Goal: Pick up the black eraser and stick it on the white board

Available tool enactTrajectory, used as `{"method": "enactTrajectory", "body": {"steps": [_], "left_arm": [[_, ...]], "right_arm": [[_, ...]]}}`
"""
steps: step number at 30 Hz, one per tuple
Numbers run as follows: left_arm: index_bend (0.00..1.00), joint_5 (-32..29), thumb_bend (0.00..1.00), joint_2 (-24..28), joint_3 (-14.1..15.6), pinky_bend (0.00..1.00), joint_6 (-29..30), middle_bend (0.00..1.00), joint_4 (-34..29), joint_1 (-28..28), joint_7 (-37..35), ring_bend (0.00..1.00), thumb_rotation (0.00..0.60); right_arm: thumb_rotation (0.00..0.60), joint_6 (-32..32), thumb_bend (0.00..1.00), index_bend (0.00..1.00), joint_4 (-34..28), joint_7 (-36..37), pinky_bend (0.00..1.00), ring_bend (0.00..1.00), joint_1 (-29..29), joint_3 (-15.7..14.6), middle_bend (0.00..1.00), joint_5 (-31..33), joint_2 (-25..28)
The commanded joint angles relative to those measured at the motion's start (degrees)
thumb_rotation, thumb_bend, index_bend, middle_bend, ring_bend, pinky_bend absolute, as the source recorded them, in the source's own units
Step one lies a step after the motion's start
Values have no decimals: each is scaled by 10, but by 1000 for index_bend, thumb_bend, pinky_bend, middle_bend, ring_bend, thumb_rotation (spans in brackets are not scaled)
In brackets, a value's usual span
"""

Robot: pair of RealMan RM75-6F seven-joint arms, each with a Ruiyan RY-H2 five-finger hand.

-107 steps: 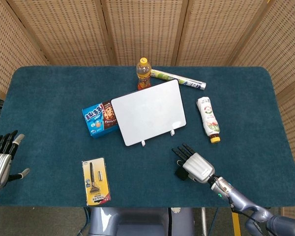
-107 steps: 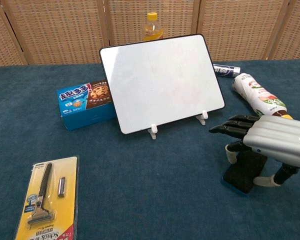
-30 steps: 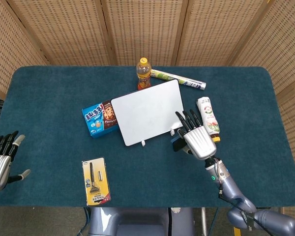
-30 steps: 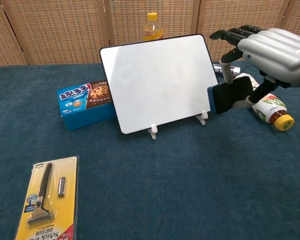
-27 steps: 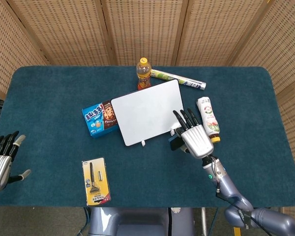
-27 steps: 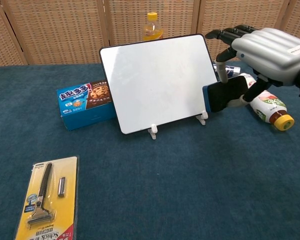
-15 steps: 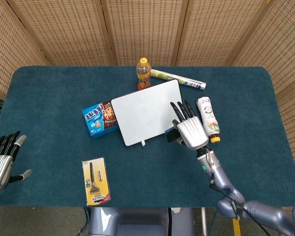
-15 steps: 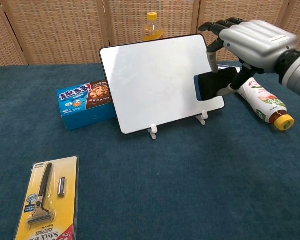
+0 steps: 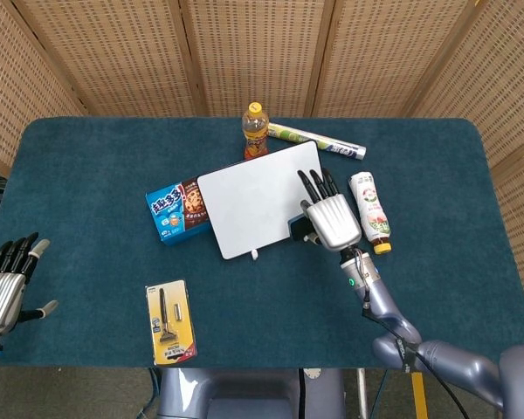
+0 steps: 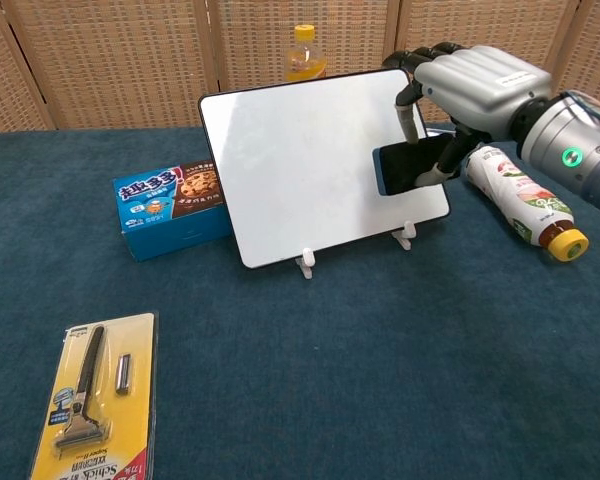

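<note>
Your right hand (image 10: 472,85) has the black eraser (image 10: 412,166) pinched between thumb and fingers, the other fingers arched over its top edge; the eraser sits in front of the lower right part of the white board (image 10: 320,160), its dark face turned outward toward the chest camera, and whether its back already touches the board's surface I cannot tell from either view; from the head view the hand (image 9: 330,220) covers most of the eraser (image 9: 297,229), with only a dark corner showing at the board's (image 9: 258,205) right edge; your left hand (image 9: 6,284) hangs open and idle at the near left corner of the desk (image 9: 87,166), fingers spread, holding nothing; judge the eraser as light, stiff and blocky, with a thin blue backing layer visible along its left side, so a modest pinch on its short edges should be enough, and it will probably stick only if its flat back meets the board squarely; the board leans on two small white clips (image 10: 306,263) and looks easy to tip or slide, so press gently; just right of it lies a white bottle (image 10: 520,200) that your forearm passes in front of.
</note>
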Motion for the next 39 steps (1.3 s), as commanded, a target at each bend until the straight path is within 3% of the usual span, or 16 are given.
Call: {"method": "enactTrajectory", "body": {"steps": [1, 28, 39], "left_arm": [[0, -1, 125, 0, 0, 0, -2, 0, 1, -1, -2, 0, 600], [0, -17, 126, 0, -2, 0, -29, 0, 18, -12, -30, 0, 600], [0, -27, 126, -2, -3, 0, -46, 0, 23, -19, -33, 0, 600]], "right_arm": [[600, -8, 131, 575, 19, 5, 19, 0, 14, 6, 56, 9, -14], [600, -47, 131, 575, 134, 26, 19, 0, 97, 28, 56, 48, -93], [600, -64, 131, 575, 189, 49, 19, 0, 118, 23, 56, 56, -123]]}}
